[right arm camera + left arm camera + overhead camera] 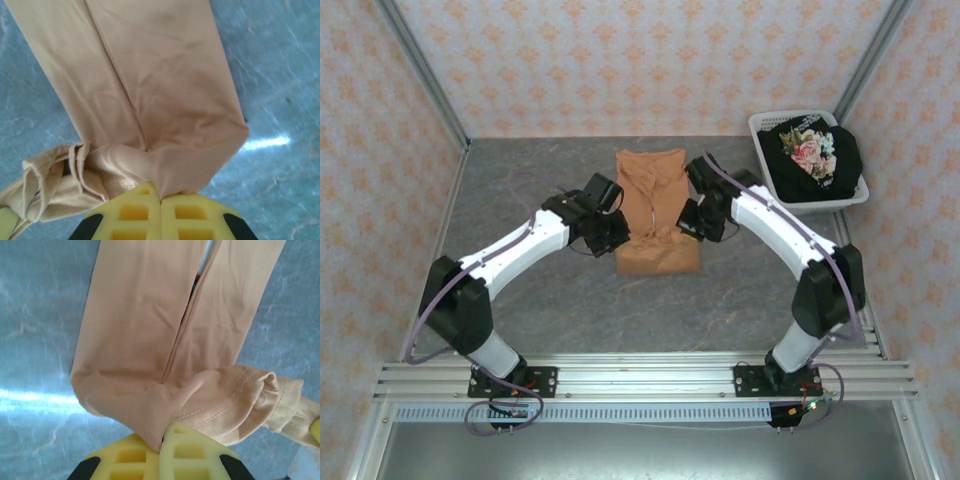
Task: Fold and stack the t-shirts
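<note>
Top view: the orange t-shirt, folded into a narrow strip, is laid mid-table; the black t-shirt is contained in the basket at far right. Left wrist view: the left gripper is closed on the strip's near hem. Right wrist view: the right gripper is likewise clamped on that hem.

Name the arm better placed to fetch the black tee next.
Likely right: the black tee lies in the basket, nearer the right gripper; the left gripper sits across the orange tee.
</note>
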Robot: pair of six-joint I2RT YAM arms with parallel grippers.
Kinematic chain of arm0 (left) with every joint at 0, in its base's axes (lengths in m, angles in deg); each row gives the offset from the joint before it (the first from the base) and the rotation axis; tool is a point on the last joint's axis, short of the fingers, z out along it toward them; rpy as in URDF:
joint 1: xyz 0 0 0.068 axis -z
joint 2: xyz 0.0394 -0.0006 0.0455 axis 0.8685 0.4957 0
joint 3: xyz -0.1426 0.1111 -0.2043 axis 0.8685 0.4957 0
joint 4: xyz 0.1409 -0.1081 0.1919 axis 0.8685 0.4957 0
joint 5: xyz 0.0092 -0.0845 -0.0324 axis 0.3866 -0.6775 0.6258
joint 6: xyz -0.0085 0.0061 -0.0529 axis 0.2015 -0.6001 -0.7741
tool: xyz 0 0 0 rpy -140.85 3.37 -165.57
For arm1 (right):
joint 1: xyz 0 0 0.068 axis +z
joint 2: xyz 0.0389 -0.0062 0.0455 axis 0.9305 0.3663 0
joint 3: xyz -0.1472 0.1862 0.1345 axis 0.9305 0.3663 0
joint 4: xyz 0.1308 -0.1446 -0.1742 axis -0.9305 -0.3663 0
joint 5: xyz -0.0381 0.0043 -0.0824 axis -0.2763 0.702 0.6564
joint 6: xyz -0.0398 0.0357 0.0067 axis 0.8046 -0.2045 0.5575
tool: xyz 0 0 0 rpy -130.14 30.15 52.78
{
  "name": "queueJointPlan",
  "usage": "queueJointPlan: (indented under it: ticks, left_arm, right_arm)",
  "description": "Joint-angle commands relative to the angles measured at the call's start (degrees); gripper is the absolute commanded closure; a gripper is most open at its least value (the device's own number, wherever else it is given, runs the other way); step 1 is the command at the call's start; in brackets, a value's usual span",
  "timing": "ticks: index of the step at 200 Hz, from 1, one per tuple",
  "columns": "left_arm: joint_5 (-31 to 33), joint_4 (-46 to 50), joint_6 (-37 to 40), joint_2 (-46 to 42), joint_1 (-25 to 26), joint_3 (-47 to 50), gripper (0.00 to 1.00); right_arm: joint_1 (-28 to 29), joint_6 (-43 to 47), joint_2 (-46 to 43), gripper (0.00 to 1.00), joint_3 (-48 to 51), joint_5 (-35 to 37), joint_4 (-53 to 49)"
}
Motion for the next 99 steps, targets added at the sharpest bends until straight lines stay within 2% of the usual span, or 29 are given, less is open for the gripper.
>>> queueJointPlan:
  ticks: [1,45,99]
  left_arm:
    - [-0.42,1.25,4.43,3.65,-2.22,-5.42,1.0]
    - [-1.33,3.59,9.75,13.49,-5.63,-17.9,1.0]
    - [-3.11,3.74,11.46,23.57,-8.13,-25.53,1.0]
  right_arm:
    - [-0.79,5.02,5.07,1.0,-6.83,1.91,-2.81]
    - [-3.13,7.43,13.51,1.0,-16.65,2.62,-4.35]
    - [-5.39,8.11,21.71,1.0,-23.26,2.12,-3.1]
